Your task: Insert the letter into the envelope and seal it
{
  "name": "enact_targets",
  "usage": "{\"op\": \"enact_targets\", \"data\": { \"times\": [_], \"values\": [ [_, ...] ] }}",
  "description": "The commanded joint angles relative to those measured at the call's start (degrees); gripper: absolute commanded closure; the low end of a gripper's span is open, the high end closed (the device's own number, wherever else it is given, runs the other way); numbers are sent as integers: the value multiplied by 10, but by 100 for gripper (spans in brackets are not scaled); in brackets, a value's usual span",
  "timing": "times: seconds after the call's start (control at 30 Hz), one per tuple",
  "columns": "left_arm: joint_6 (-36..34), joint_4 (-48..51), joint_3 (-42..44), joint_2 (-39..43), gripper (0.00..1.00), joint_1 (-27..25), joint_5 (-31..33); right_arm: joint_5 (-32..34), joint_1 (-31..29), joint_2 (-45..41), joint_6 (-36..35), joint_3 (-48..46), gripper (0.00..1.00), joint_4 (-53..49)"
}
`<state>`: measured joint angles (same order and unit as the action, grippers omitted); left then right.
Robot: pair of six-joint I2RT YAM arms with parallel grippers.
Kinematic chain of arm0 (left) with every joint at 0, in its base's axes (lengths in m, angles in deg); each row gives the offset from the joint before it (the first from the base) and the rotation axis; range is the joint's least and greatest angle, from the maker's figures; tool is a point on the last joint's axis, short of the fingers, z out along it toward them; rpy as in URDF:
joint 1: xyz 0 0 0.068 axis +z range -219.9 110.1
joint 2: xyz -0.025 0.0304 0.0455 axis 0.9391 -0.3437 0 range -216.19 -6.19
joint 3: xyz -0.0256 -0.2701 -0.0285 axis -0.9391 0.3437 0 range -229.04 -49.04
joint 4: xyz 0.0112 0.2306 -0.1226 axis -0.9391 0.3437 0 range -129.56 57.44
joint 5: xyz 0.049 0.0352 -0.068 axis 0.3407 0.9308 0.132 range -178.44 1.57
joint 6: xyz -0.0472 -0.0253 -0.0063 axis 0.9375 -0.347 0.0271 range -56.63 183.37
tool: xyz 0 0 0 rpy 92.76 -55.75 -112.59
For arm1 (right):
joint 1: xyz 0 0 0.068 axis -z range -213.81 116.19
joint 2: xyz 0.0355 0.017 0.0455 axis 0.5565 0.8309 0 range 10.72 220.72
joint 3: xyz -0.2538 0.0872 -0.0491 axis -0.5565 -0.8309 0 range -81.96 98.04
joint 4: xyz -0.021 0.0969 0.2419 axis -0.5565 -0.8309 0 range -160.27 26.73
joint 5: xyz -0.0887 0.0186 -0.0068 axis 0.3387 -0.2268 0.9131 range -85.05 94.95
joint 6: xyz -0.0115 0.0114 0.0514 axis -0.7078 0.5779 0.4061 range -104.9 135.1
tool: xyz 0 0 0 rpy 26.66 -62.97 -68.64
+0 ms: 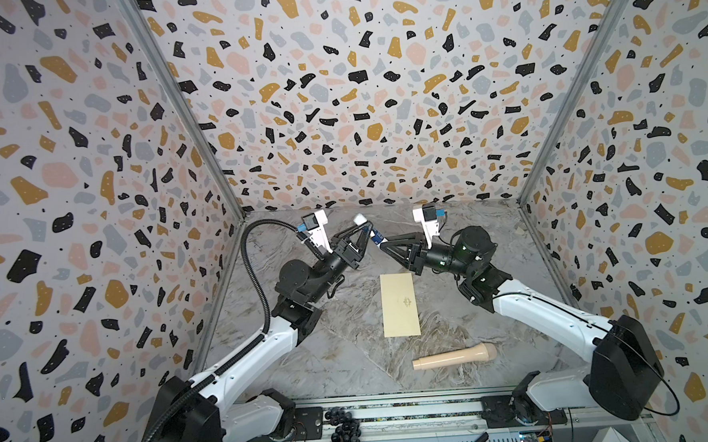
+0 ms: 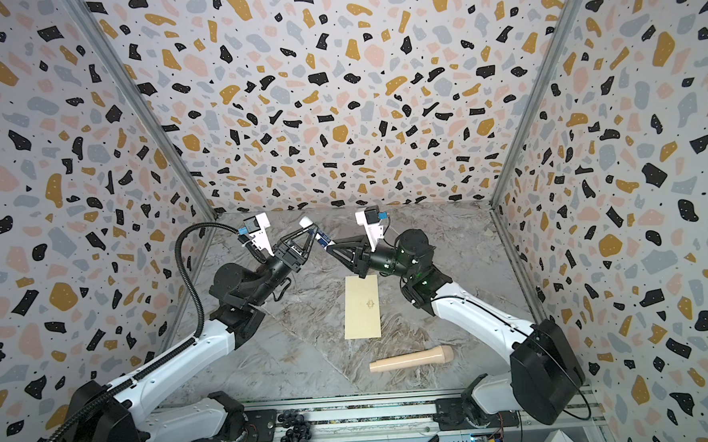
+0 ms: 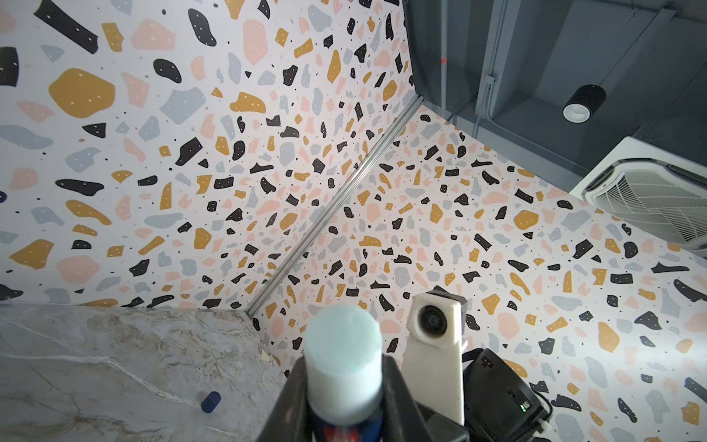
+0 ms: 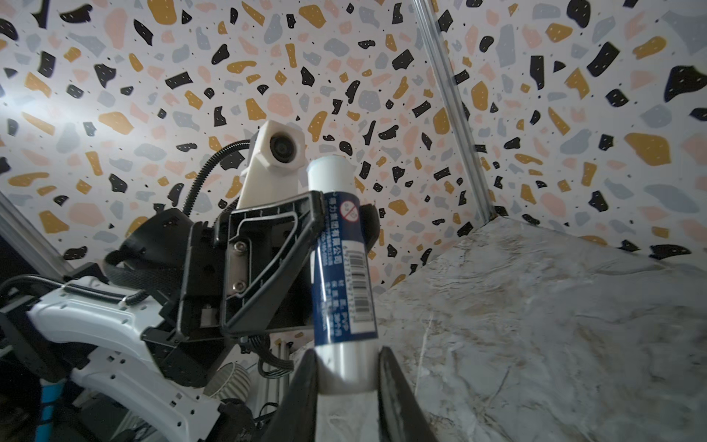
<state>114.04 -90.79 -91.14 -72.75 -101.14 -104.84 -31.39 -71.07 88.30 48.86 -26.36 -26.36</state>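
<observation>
Nearest on the grey marble-patterned table (image 1: 309, 357) lies a beige wooden handle-shaped rod (image 1: 455, 357) (image 2: 411, 359), on its side. Just beyond it, apart from it, the pale cream-yellow long paper envelope (image 1: 400, 305) (image 2: 362, 307) lies flat with its faint emblem facing up. What it contains cannot be told.

Farther back and raised above the table, both arms meet on one blue-labelled cylindrical glue stick (image 1: 370, 232) (image 4: 342, 268). The right gripper (image 1: 380, 243) (image 4: 346, 363) is clamped on its white base. The left gripper (image 1: 364, 229) (image 3: 344, 382) is clenched round the blue body, with the pale tip poking out past its fingers. A small dark blue cap (image 3: 210, 402) lies on the marble.
</observation>
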Motion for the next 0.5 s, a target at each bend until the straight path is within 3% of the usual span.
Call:
{"op": "enact_targets", "data": {
  "times": [0.0,0.23,0.47],
  "values": [
    [-48,12,2,6,100,-8,-10,135,-16,-30,-102,45,100,-91],
    [-68,36,-3,3,100,-19,2,320,-95,-45,-252,82,100,-171],
    [-69,38,-5,-7,100,-23,6,516,-182,-31,-397,107,100,-186]
  ]
}}
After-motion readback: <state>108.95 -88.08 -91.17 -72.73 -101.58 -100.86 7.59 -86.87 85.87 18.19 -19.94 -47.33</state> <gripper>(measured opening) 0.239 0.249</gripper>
